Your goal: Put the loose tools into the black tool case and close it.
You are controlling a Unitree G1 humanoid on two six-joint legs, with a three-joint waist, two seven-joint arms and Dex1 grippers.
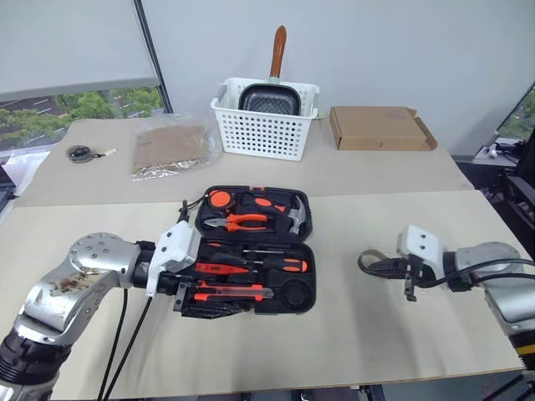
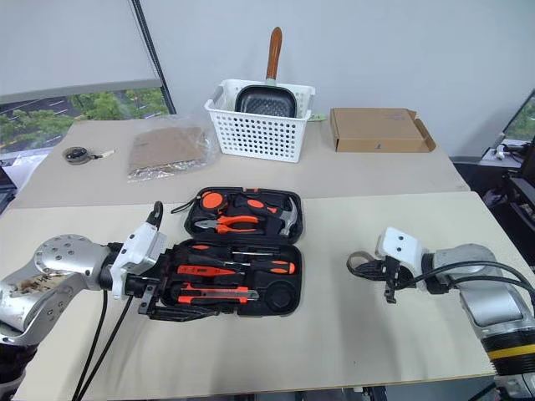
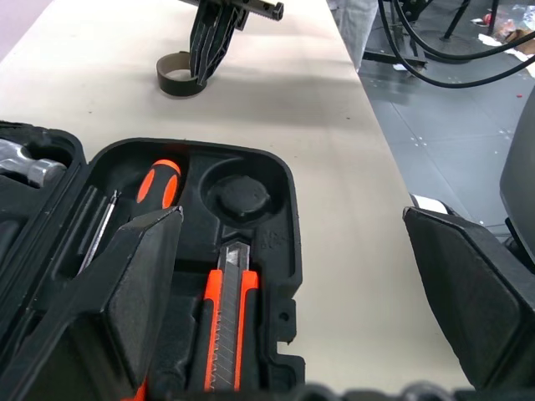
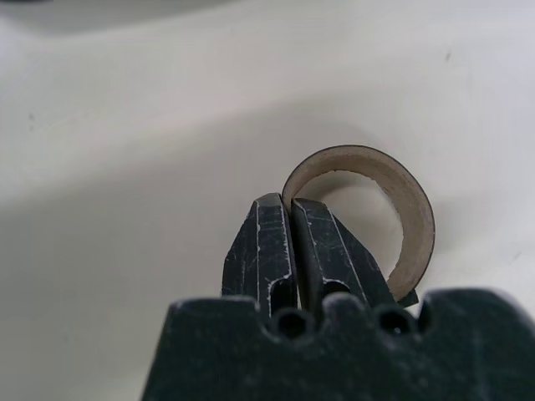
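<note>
Beige tabletop [image 1: 351, 334] fills the foreground, and the left gripper [image 1: 191, 302] hovers at the near left corner of the black tool case [image 1: 305, 294], jaws spread wide and holding nothing. That case lies open at centre with a utility knife [image 1: 236, 292] and two screwdrivers [image 1: 267, 264] seated in its slots. Off to the right, the right gripper [image 4: 290, 238] is pinched tight on the wall of the tape ring [image 4: 410, 225]. Further back stand a white basket [image 1: 263, 125] and a cardboard box [image 1: 380, 128].
</note>
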